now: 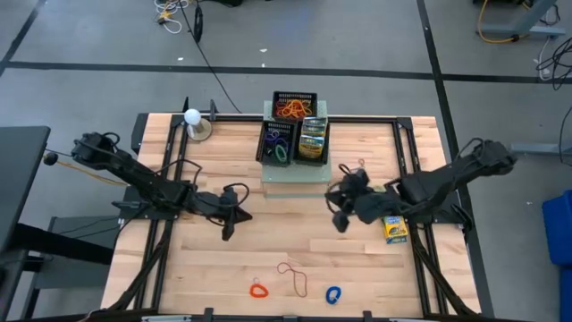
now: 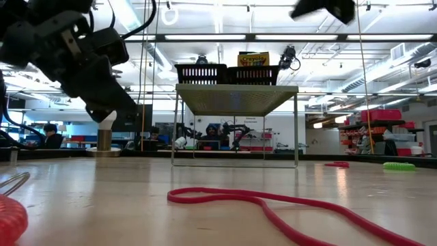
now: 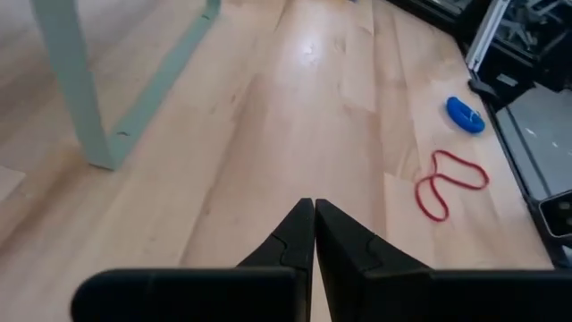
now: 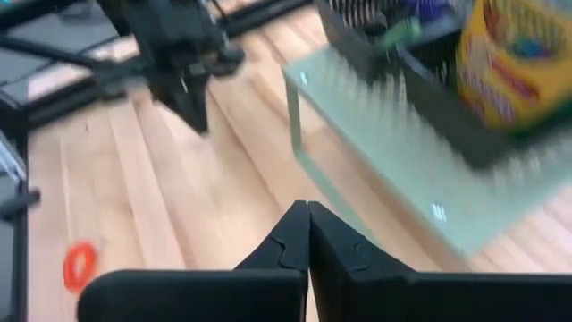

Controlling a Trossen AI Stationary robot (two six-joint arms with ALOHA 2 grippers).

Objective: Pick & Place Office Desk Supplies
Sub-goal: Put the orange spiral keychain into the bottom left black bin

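At the far middle of the wooden counter [image 1: 223,268], a pale-green perforated stand [image 1: 295,170] carries three black mesh trays: the rear tray [image 1: 293,105] holds a heap of orange-brown rubber bands [image 1: 290,112], the front left tray [image 1: 276,143] holds purple and green loops [image 1: 279,150], and the front right tray [image 1: 312,141] holds several crayon boxes [image 1: 312,134]. The left tool [image 1: 227,234], fingers pressed together and empty, hangs over bare wood left of centre. The right tool [image 1: 340,224], also closed on nothing, hangs just in front of the stand; another crayon box [image 1: 395,229] lies beside the right arm. Near the front edge, well apart from both tools, lie a red loop [image 1: 258,289], a thin rubber band [image 1: 293,275] and a blue loop [image 1: 333,294].
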